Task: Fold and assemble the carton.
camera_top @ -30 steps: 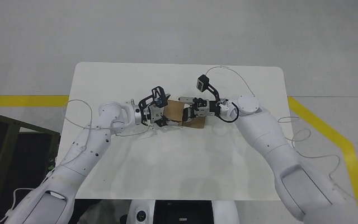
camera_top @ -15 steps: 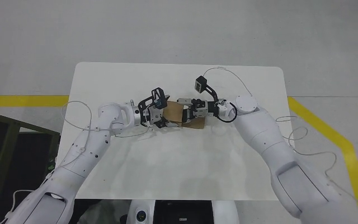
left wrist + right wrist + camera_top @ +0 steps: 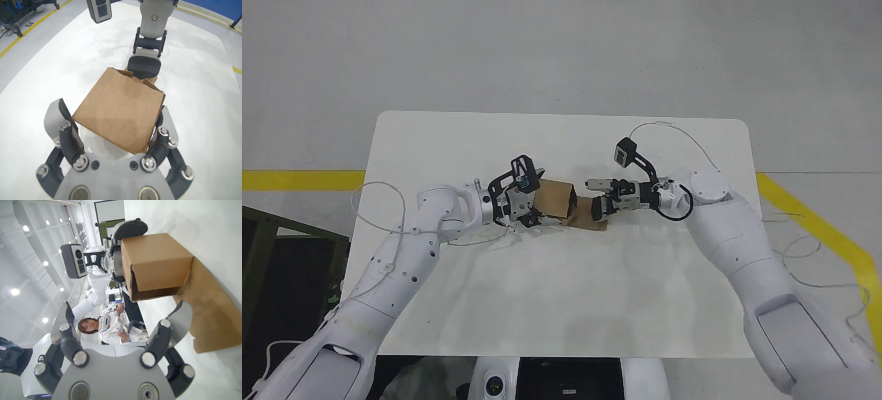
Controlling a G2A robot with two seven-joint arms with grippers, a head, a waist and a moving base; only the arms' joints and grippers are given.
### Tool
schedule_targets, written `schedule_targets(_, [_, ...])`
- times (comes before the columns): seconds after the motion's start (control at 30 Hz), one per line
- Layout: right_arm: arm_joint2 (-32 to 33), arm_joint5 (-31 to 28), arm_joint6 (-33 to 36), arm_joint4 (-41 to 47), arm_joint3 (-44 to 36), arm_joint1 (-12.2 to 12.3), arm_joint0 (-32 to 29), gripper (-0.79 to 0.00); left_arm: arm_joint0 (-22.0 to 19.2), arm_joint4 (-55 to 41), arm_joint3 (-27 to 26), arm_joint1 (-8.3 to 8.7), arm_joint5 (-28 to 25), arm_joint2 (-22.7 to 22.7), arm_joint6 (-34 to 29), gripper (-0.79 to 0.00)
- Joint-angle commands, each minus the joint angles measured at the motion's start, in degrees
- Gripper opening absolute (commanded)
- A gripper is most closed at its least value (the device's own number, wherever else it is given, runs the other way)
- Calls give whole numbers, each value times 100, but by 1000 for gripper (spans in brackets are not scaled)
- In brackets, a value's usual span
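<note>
The right hand (image 3: pixel 122 311) has pulled back from the carton (image 3: pixel 558 197) since the earlier frames, sliding away from the left hand (image 3: pixel 112 107). The carton and the left hand have kept their place.

The carton is a plain brown cardboard box, folded up into a squarish tube. It sits between the two hands above the middle of the white table (image 3: pixel 442 150). The left hand is wide open around it: its two fingers (image 3: pixel 65 115) stand on opposite sides of the end nearest that hand, and the box's broad top face runs away from the palm. The other end of the box is open and faces the right hand, with short flaps loose at its mouth. One long flap (image 3: pixel 209 313) runs out from that mouth and sticks out in the air above the table, alongside one finger of the right hand.

The right hand is spread wide and holds nothing. Its fingers (image 3: pixel 66 315) stand just off the open mouth. In the left wrist view one dark pad (image 3: pixel 144 67) sits right at the far flaps, and I cannot tell whether it touches them.

A yellow line (image 3: pixel 302 180) crosses the grey floor beyond the table.
</note>
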Motion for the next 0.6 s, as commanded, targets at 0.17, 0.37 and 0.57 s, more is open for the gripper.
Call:
schedule_targets(0.17, [614,197,-317,-552,-828,401,-498,0,29,-2,21,-2,-54,-29,20,0])
schedule_targets(0.37, [1010,562,-461,-900,-1518,641,-971,0,32,-7,32,-10,-60,-42,9,0])
schedule_targets(0.57, [1086,807,-590,-1030,-1817,717,-1264,0,34,16,24,-19,-63,-48,16,0])
